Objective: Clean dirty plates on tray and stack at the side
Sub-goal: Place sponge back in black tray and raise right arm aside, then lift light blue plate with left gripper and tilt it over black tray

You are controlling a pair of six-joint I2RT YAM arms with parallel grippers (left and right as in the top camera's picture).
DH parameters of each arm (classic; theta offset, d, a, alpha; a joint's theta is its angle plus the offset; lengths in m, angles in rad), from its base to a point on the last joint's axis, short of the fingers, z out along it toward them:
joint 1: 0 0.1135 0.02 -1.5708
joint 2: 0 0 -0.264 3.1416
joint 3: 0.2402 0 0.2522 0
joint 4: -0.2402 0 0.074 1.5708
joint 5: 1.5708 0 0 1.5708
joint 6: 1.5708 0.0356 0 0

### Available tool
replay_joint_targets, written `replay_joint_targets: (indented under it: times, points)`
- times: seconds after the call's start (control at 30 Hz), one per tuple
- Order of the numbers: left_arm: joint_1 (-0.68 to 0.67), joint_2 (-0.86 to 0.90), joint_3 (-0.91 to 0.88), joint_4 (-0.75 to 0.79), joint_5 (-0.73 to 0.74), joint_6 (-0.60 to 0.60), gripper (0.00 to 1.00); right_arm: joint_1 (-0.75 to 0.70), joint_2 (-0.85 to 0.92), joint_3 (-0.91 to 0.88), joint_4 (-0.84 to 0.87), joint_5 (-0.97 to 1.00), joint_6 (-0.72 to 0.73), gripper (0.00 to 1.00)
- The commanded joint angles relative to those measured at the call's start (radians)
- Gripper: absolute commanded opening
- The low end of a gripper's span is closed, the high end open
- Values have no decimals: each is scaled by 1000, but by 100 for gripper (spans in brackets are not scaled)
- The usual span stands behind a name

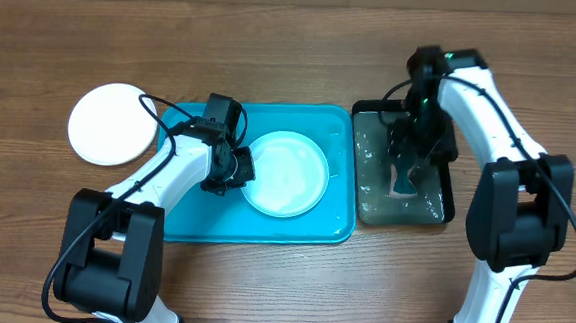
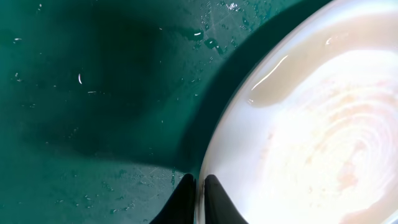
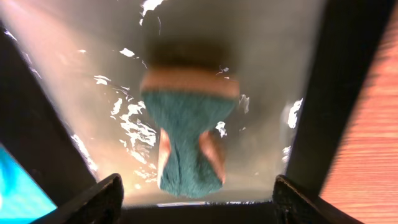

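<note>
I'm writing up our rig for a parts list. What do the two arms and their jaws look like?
Both the left arm and right arm have smooth white rounded links joined by chunky black joint housings, with a thin black cable looping along each. The jaws are black, tapering to narrow tips in the left wrist view.

Recorded small black rectangular plastic basin (image 1: 370,205) standing on brown wood-grain table (image 1: 275,41). Held shallow water (image 3: 134,118), with bright glints across it. Found teal-green sponge with tan backing layer (image 3: 189,134) in that water, mid-basin; appeared blurred in right wrist view.
</note>
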Motion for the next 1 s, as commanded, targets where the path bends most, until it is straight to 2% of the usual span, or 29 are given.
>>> replay_joint_targets:
  times: [0.0, 0.1, 0.17, 0.33, 0.63, 0.8, 0.97]
  points:
    - [-7, 10, 16, -6, 0, -3, 12, -73, -26, 61, 5, 11, 18, 84]
    - [-7, 10, 16, -10, 0, -3, 14, -147, -26, 60, 10, 11, 20, 90]
    - [-7, 10, 16, -11, 0, -3, 15, -197, -26, 60, 16, 11, 20, 100]
    - [-7, 10, 16, -11, 0, -3, 20, -331, -26, 60, 52, 11, 20, 100]
    - [-7, 10, -9, -11, -3, -5, 19, -476, -26, 60, 134, 11, 20, 100]
    - [-7, 10, -48, 10, -3, -8, 15, -500, -26, 60, 219, 11, 20, 100]
    - [-7, 10, -51, 12, -3, -14, 4, -500, -26, 60, 277, 11, 20, 100]
